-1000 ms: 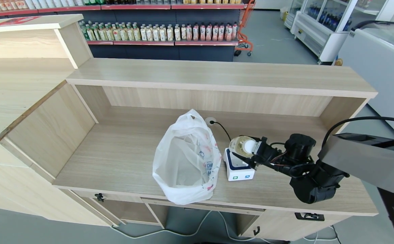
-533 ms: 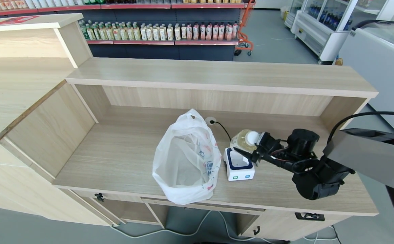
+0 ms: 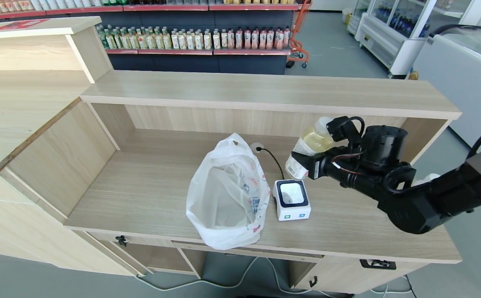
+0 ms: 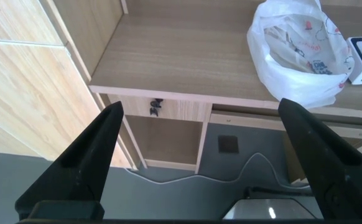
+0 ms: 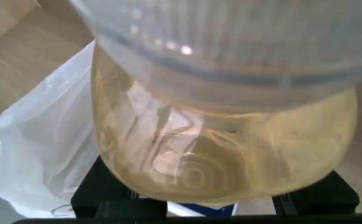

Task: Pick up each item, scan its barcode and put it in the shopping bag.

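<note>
My right gripper (image 3: 321, 151) is shut on a clear bottle (image 3: 309, 148) of pale yellow drink with a white cap and white label. It holds the bottle tilted in the air, above and behind the small white barcode scanner (image 3: 291, 200) on the counter. Close up in the right wrist view, the bottle (image 5: 224, 130) hangs over the bag and scanner. The white plastic shopping bag (image 3: 228, 194) stands open just left of the scanner; the same bag (image 4: 299, 50) lies on the counter in the left wrist view. My left gripper (image 4: 199, 168) hangs open above the level of the counter top, off to the left.
The wooden counter (image 3: 149, 186) has a raised back ledge (image 3: 265, 93) and side walls. A black cable (image 3: 271, 159) runs from the scanner to a hole in the counter. Store shelves with bottles (image 3: 195, 39) and freezers (image 3: 393, 37) stand behind.
My right gripper has lifted the bottle from just over the scanner up and back, tipping it so its label end points down toward the scanner. The bag and scanner stayed put.
</note>
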`<state>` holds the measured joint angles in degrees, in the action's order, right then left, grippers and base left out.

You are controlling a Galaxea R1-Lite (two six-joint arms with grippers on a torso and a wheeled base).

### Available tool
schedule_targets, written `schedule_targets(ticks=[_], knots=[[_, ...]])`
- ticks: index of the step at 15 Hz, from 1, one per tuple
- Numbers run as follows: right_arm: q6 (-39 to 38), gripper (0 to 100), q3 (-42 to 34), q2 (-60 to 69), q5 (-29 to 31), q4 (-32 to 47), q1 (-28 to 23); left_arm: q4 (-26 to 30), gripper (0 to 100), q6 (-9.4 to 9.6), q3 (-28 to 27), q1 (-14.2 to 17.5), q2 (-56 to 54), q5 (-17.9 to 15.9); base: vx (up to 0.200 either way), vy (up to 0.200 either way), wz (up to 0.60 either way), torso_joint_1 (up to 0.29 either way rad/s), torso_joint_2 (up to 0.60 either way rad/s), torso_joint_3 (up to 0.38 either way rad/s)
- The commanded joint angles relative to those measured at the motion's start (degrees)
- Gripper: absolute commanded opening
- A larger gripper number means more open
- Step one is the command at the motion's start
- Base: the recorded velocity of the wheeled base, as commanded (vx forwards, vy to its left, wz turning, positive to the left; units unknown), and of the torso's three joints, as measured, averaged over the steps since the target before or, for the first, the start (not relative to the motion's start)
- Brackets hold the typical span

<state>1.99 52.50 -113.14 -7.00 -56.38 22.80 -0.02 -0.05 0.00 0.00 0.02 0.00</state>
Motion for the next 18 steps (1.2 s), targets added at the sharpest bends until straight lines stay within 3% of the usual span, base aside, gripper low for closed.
schedule_targets(ticks=[1,6,13,18], knots=[[-3.1,0,2.9,5.9,1.7,4.5,3.8,0.0,100,-0.04,0.0,0.0,0.1,0.0,0.0,0.2,0.0,0.002,0.0,0.002],[-7.1,0,5.9,1.7,2.1,16.1,5.0,-0.1,100,0.14,0.0,0.0,0.0,0.0,0.0,0.16,0.0,0.004,0.01,-0.001],[-5.2,0,13.4,-12.5,2.3,15.5,5.4,-0.1,100,0.22,0.0,0.0,0.0,-0.1,0.0,0.0,0.0,0.0,0.0,0.0],[-2.3,0,17.5,-20.5,2.3,9.5,9.6,-0.2,100,1.46,0.0,0.0,0.0,-0.1,0.0,0.0,0.0,0.0,0.0,0.0]])
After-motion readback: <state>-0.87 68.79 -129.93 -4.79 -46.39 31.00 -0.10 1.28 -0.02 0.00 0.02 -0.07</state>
